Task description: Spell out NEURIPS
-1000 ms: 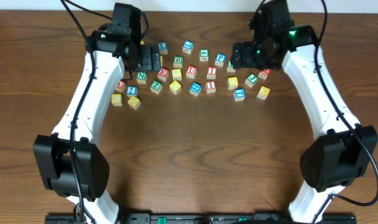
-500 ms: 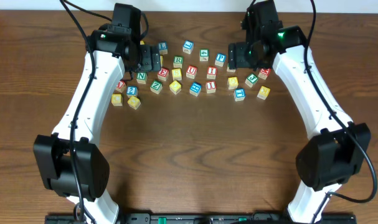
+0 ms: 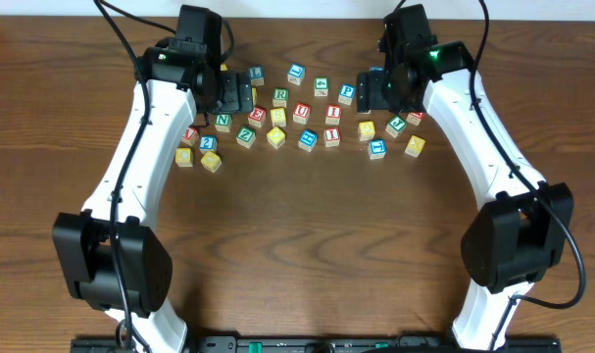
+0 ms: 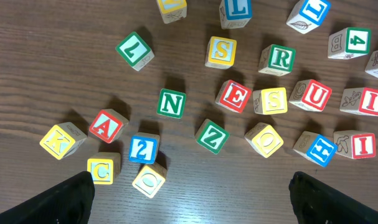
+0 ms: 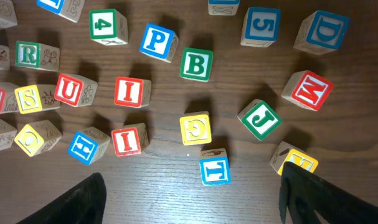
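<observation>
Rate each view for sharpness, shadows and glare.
Overhead: evenly lit, no glare on the table, but the cubes are small and their letters hard to read. Left wrist: letters crisp, such as the green N; the left fingers are dark, blurred shapes in the bottom corners. Right wrist: equally sharp, blue P clear, soft shadows beside cubes, right fingers blurred.

Yellow cube (image 4: 171, 6) half beyond frame (letter unreadable)

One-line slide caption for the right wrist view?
Open right pincer above scattered letter cubes: blue P beside green B, red U beside red I.
</observation>
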`<state>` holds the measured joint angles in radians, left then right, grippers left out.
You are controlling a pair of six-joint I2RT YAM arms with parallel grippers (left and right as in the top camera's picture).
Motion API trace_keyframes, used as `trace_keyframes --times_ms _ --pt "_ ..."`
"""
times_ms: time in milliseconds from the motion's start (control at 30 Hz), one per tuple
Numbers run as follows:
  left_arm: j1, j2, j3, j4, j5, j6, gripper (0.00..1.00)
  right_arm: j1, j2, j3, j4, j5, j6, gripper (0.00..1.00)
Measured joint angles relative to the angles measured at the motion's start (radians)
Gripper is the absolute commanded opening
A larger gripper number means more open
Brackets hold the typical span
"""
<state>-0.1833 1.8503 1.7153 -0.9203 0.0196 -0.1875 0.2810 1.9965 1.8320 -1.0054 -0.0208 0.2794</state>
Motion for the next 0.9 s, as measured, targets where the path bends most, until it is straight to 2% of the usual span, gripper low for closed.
trace_keyframes --times_ms 167,267,900 --pt "0.0 0.0 0.0 0.005 0.0 0.0 0.98 0.0 0.0 0.0 0.0 0.002 0.002 0.92" --pt "0.0 0.002 0.0 0.015 0.0 0.0 0.98 0.0 0.0 0.0 0.0 0.003 0.006 0.99" --pt "-0.006 0.062 0.0 0.073 0.0 0.0 0.98 0.0 0.0 0.0 -0.004 0.003 0.005 0.99"
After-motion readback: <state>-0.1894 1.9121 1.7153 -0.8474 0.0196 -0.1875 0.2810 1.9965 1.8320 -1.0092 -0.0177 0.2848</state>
